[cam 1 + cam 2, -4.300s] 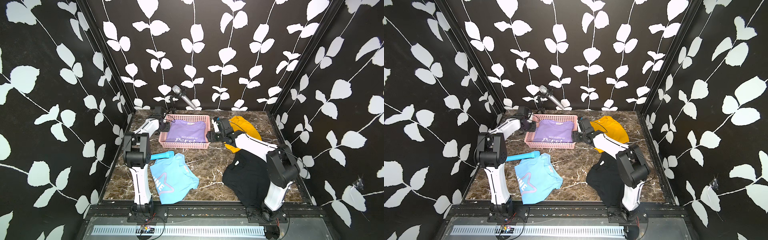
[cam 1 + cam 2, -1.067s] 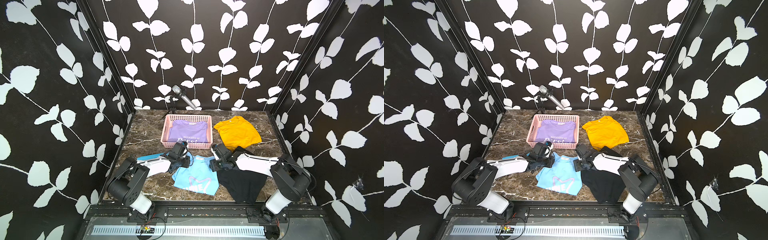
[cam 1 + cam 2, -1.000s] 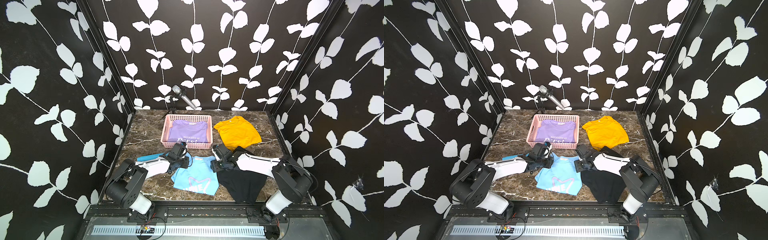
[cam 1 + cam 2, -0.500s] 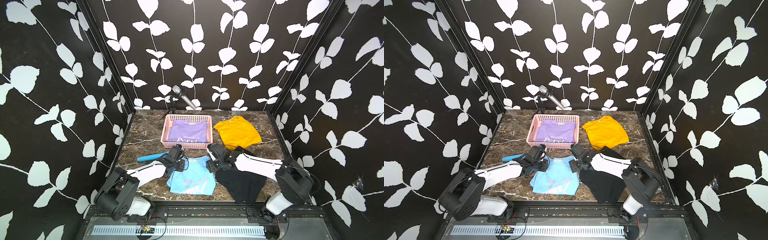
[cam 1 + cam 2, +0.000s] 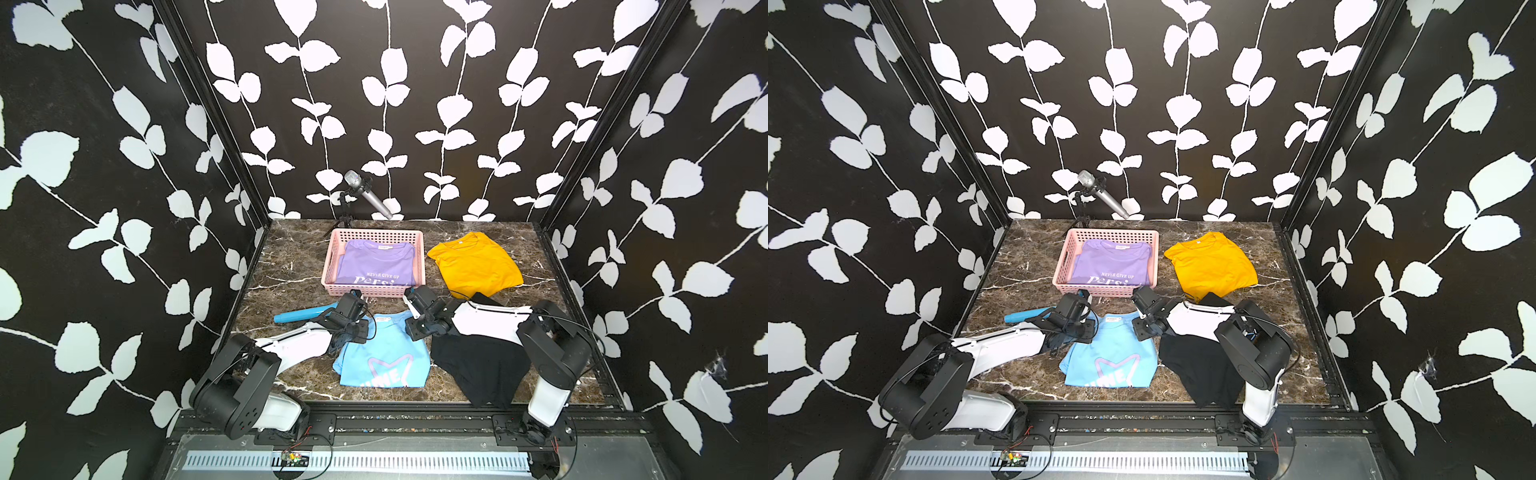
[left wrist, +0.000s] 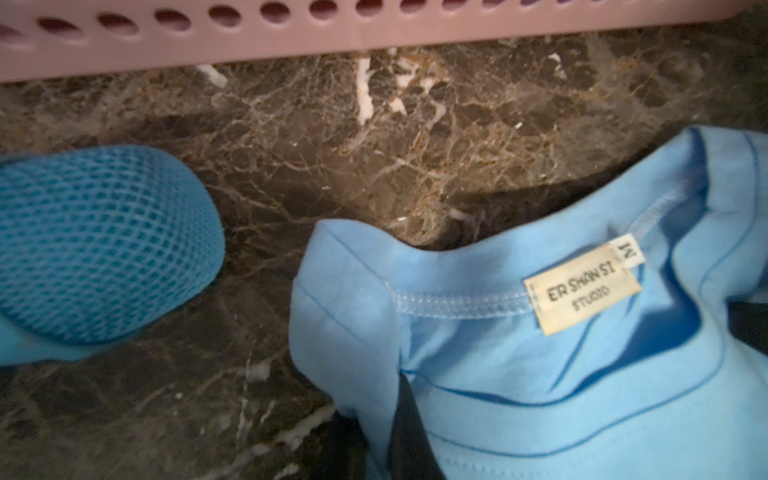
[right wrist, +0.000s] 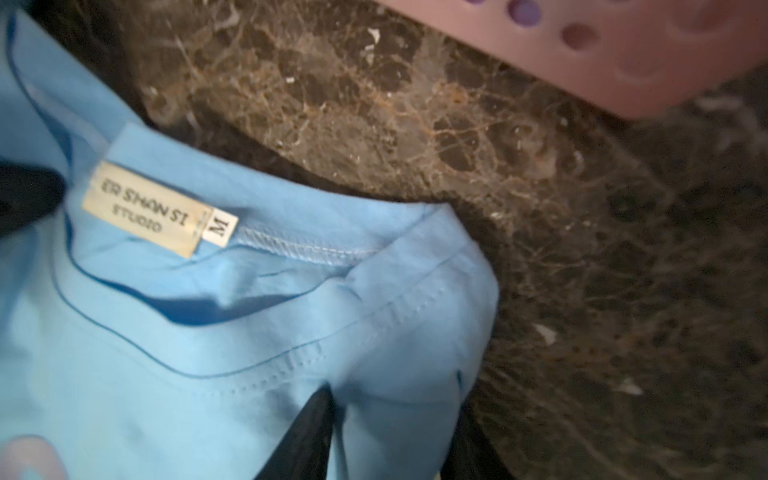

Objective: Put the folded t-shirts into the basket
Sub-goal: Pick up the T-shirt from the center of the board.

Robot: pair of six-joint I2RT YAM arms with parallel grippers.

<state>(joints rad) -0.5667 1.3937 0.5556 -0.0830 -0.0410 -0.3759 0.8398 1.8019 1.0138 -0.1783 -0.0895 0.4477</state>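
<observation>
L gripper (image 6: pixel 374 440) is pinched tight on one shoulder corner of the light blue t-shirt (image 5: pixel 382 361), which lies on the marble tabletop (image 5: pixel 282 266) just in front of the pink basket (image 5: pixel 330 266). R gripper (image 7: pixel 395 436) straddles the opposite shoulder w/ cloth btwn its fingers, but that clamp has not closed yet. The lilac t-shirt (image 5: pixel 376 266) sits inside the basket, the mustard t-shirt (image 5: pixel 473 266) lies on the table beside it to the R, the black t-shirt (image 5: pixel 478 365) rests beneath the R arm next to the blue one, and a blue cylinder (image 5: pixel 299 316) lies near the L gripper.
</observation>
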